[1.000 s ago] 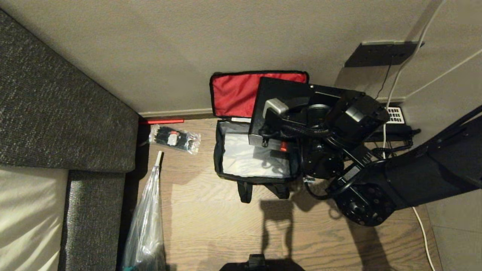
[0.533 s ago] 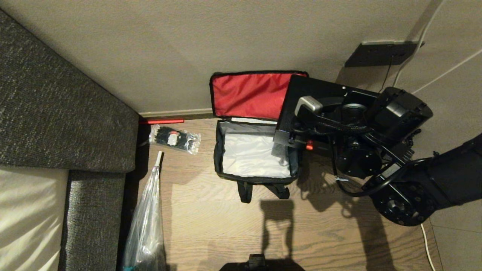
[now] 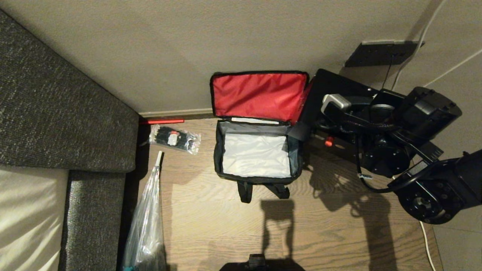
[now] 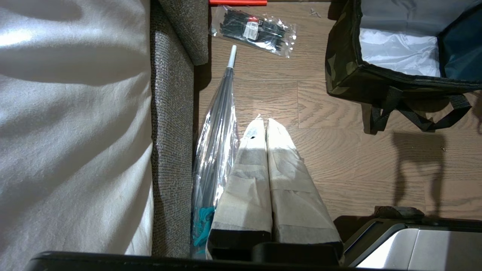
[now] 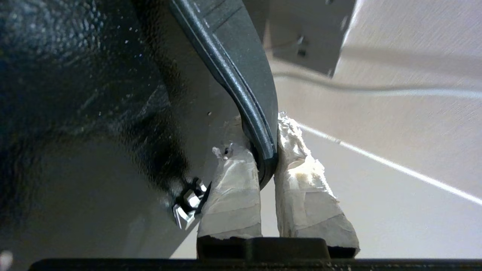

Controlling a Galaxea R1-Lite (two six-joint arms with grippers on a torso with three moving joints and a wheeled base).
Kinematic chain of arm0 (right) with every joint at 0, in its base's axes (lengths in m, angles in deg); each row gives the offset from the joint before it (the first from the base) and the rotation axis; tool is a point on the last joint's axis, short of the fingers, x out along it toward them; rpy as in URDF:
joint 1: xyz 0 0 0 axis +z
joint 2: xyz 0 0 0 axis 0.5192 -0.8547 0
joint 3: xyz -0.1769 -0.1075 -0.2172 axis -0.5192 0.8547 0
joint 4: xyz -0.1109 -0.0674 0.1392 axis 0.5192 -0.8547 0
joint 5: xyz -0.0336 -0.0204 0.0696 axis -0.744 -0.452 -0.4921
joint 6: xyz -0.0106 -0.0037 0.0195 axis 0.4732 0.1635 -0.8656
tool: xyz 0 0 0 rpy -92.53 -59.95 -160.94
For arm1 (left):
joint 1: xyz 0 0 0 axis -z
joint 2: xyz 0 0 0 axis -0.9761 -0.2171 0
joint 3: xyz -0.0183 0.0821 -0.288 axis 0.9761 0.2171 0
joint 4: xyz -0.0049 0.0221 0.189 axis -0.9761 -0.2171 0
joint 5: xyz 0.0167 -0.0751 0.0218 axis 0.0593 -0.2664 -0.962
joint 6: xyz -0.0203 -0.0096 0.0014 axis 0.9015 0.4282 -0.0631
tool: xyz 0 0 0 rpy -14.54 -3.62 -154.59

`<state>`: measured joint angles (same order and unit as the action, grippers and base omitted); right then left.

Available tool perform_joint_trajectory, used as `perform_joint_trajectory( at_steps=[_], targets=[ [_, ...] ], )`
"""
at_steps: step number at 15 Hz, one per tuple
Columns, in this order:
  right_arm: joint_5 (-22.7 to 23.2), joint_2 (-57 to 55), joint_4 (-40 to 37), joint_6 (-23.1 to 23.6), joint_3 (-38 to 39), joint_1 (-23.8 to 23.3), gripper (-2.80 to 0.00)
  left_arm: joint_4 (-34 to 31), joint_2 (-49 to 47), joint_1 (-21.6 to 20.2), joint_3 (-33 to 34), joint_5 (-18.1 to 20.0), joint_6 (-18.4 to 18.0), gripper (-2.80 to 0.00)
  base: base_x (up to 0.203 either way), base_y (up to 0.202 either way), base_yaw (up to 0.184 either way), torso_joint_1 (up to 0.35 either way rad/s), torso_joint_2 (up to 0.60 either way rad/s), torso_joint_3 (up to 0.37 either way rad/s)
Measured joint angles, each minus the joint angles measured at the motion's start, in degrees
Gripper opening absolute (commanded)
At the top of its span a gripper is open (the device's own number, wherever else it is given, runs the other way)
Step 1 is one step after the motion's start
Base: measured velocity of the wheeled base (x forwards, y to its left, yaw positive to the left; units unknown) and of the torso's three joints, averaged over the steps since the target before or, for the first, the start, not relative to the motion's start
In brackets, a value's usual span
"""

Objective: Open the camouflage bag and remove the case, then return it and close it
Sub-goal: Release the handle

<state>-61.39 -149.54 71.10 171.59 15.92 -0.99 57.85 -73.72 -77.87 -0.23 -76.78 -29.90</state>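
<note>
The camouflage bag (image 3: 217, 158) stands open on the wood floor, its red-lined lid (image 3: 260, 94) leaning back against the wall and its pale interior bare. To the bag's right, my right arm holds the flat black case (image 3: 335, 84) tilted above the floor, beside the lid. In the right wrist view my right gripper (image 5: 263, 139) is shut on the case's curved handle, one taped finger on each side. My left gripper (image 4: 266, 124) hangs shut and empty over the floor, near the sofa and to the left of the bag (image 4: 350, 71).
A grey sofa (image 3: 56, 105) fills the left side. A clear packet of black items (image 3: 175, 139), a red rod (image 3: 162, 121) and a clear plastic-wrapped umbrella (image 3: 147, 226) lie between sofa and bag. A wall plate (image 3: 380, 54) and white cable (image 3: 425, 233) are on the right.
My right arm has carried the case to the right, from over the open bag to beside it. The bag's interior and red lid are now uncovered. The left gripper has not moved.
</note>
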Motion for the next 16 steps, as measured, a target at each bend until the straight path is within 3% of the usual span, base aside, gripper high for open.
perform_joint_trajectory(
  at_steps=[16],
  targets=[
    [0.3, -4.4, -1.0, -5.3, 2.3, -14.1, -2.80, 0.1, 0.0, 0.0, 0.0, 0.0, 0.0, -2.80, 0.000, 0.000, 0.000, 0.000, 0.00, 0.000]
  ],
)
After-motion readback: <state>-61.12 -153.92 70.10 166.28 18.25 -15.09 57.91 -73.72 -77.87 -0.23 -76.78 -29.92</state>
